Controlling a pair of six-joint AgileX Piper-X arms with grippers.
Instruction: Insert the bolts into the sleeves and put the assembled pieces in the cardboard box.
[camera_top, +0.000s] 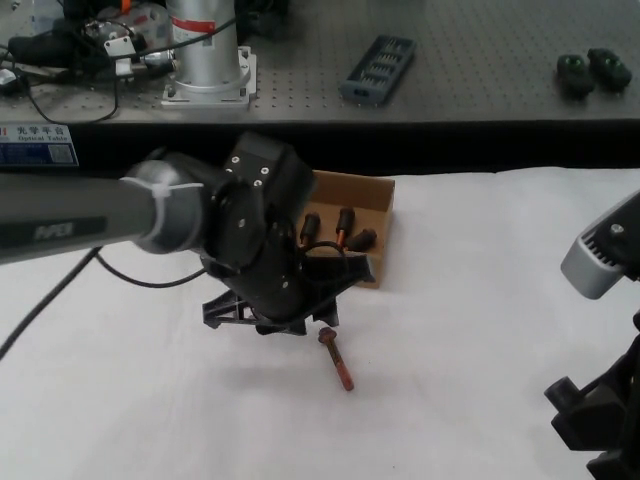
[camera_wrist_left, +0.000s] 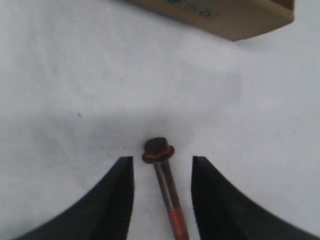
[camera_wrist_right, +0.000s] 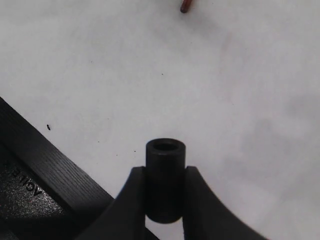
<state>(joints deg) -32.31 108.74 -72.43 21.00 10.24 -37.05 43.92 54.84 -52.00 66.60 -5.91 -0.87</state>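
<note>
A rusty red bolt (camera_wrist_left: 162, 172) lies on the white cloth, its flanged head pointing towards the cardboard box (camera_wrist_left: 227, 17). My left gripper (camera_wrist_left: 162, 160) is open and straddles the bolt's shank, with a gap on each side. In the high view the left gripper (camera_top: 300, 318) hovers just above the bolt (camera_top: 338, 362), in front of the box (camera_top: 352, 192). My right gripper (camera_wrist_right: 165, 172) is shut on a black sleeve (camera_wrist_right: 165, 175), held upright above the cloth with its bore facing up. The bolt's tip (camera_wrist_right: 186, 6) lies farther off.
Three assembled pieces (camera_top: 345, 225) lie inside the cardboard box. The right arm (camera_top: 595, 410) stands at the near right corner. A black slab (camera_wrist_right: 45, 175) sits close beside the right gripper. Behind the cloth, the metal bench carries a post base (camera_top: 207, 60) and a tool rack (camera_top: 378, 68).
</note>
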